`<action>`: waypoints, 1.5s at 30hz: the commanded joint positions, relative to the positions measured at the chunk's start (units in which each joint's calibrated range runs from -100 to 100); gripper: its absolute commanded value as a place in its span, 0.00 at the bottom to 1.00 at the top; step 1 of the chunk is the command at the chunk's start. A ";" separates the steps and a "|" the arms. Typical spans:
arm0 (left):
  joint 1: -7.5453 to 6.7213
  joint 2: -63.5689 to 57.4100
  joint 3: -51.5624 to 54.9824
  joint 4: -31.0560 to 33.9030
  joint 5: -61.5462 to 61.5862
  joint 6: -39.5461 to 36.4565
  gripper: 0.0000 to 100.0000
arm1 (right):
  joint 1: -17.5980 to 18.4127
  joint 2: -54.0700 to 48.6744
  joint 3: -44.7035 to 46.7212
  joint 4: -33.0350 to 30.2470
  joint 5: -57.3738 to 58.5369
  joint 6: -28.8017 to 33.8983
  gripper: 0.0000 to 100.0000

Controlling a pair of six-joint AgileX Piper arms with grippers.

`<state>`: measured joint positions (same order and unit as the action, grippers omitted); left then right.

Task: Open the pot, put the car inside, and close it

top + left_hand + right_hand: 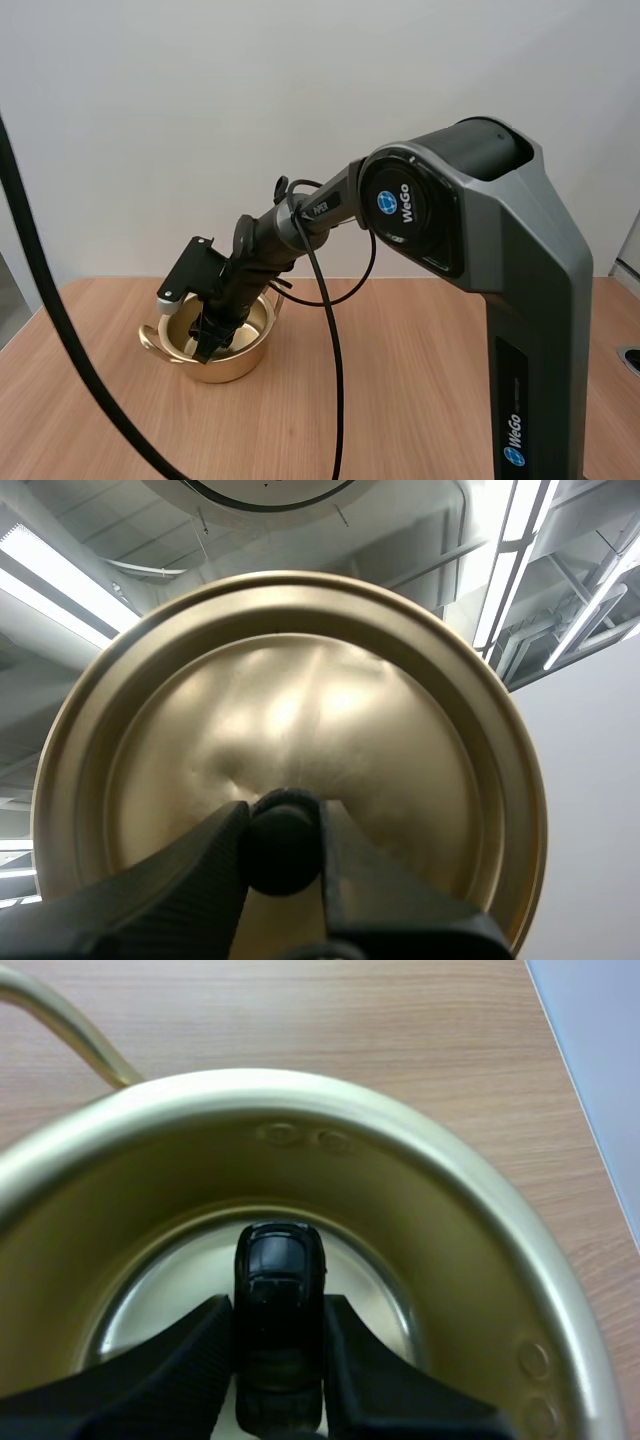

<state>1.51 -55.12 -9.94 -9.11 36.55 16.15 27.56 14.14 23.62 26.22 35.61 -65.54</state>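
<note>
Lid (300,700) off, clamped in left pincer (282,822); right pincer (278,1308) clamps black toy car (280,1260) inside nine-o'clock pot (300,1085); release, closing remain.

Bright even light; soft glare on lid (300,700); faint shadows.

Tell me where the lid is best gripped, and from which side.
Grip the lid by the black knob at its centre, coming from the knob side, one finger on each side. The rest is a wide smooth dome with no other hold. The left gripper pinches it this way.
</note>
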 commanded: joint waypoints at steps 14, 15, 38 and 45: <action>0.01 -0.01 -0.05 0.07 0.08 -0.01 0.00 | 0.01 1.93 0.00 -2.88 -1.45 -0.02 0.06; 0.01 -0.01 -0.05 0.07 0.08 -0.01 0.00 | 0.01 1.93 0.00 -2.88 -1.95 -0.02 0.21; 0.01 -0.01 -0.05 0.07 1.88 -0.01 0.00 | -0.06 -9.43 0.00 -2.88 -3.64 3.36 0.81; 0.01 -0.01 -0.05 0.07 1.95 -0.01 0.00 | -2.55 -21.54 0.00 -3.45 -2.68 6.73 0.81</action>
<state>1.51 -55.12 -9.94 -9.11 38.44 16.15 25.72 -3.51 23.62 22.78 33.00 -59.33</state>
